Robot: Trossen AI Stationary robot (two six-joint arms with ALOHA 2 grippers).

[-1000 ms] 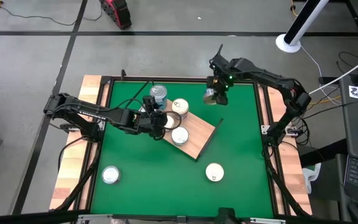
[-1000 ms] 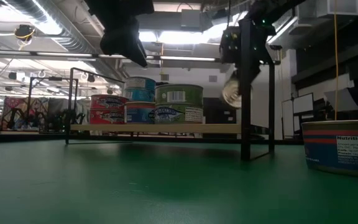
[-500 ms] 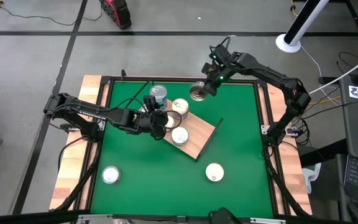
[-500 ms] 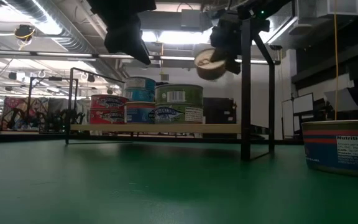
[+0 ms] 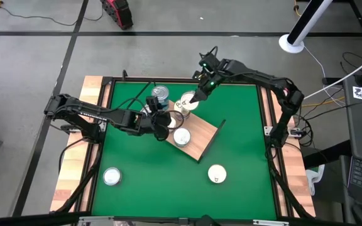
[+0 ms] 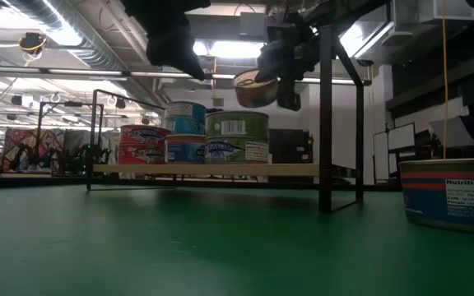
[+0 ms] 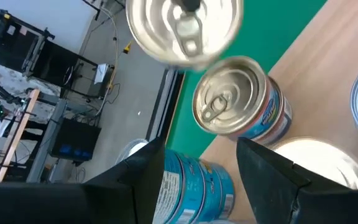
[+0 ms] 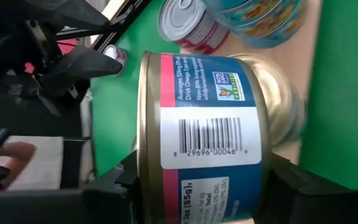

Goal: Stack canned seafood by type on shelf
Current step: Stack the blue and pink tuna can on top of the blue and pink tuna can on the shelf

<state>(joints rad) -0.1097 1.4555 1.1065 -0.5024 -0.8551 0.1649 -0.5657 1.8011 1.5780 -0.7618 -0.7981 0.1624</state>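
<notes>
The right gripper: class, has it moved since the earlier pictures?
Yes. The right gripper, shut on a tin, has travelled left from the mat's far right toward the shelf, now above the tins there.

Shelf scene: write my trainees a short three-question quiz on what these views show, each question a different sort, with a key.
1. True or false: the right gripper carries a tin in the air above the shelf.
2. Which gripper stays nearly still above the tins on the shelf? A) left gripper B) right gripper
3. Fill in: off the shelf, ___ tins stand on the green mat in the high view.

Key: 1 true; 2 A; 3 two, one near the left arm's side and one nearer the right.
</notes>
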